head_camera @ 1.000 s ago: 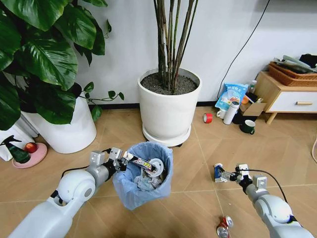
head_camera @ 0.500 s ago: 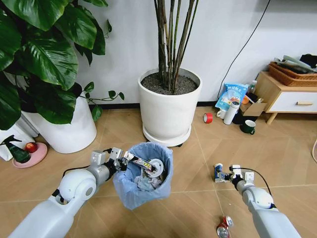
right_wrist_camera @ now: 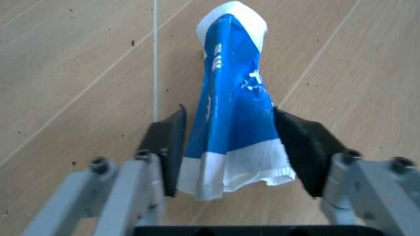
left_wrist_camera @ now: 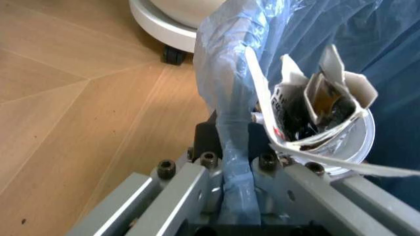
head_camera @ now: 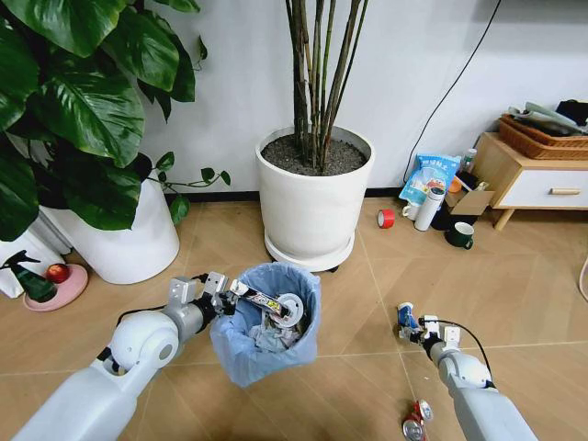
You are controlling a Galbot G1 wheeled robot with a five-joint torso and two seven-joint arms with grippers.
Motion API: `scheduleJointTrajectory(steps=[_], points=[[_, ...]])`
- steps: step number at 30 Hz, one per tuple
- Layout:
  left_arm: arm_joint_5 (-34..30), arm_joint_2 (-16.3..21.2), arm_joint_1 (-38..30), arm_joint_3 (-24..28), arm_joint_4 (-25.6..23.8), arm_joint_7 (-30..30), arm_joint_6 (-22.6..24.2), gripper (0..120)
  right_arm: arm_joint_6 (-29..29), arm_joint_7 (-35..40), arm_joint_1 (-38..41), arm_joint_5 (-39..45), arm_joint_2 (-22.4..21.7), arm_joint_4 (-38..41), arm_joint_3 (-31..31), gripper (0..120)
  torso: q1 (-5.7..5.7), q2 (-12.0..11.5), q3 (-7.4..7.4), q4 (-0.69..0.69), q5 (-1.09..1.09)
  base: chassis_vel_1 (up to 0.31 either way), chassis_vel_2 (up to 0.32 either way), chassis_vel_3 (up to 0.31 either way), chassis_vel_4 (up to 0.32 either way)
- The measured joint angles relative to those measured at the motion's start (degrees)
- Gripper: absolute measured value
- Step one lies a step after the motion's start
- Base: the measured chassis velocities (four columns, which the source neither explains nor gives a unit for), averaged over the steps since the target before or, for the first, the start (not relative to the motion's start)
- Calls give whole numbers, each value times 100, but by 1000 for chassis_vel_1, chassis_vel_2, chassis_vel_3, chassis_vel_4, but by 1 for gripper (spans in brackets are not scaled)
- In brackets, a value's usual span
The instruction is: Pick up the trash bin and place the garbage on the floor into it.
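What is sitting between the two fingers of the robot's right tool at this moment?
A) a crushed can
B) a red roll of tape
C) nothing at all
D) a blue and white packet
D: in the right wrist view the blue and white packet lies between the dark pads of the right tool, resting on the wooden floor.

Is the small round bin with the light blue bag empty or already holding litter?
Holding litter. The blue-bagged bin contains crumpled white paper and a white round lid, with the left hand clamped on its rim.
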Motion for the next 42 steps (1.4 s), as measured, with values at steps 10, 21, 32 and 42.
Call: scheduleJointTrajectory(steps=[10, 21, 32, 42], points=[[-2, 43, 6, 5, -4, 6, 1, 0, 40, -1, 21, -3, 16, -80, 1, 15, 0, 0, 0, 0, 0, 0, 0, 0, 0], [-2, 44, 50, 18, -50, 1, 3, 0, 63, 48, 13, -9, 108, -45, 41, 0, 0, 0, 0, 0, 1, 0, 0, 0, 0], [-10, 61, 83, -29, -92, -17, 3, 0, -157, 449, -427, 852, 40, 1687, 224, 0, 0, 0, 0, 0, 1, 0, 0, 0, 0], [9, 87, 145, -11, -151, -29, 3, 0, -334, 677, -961, 1286, -648, 3674, 207, 0, 0, 1, 0, -1, 0, 0, 0, 0, 0]])
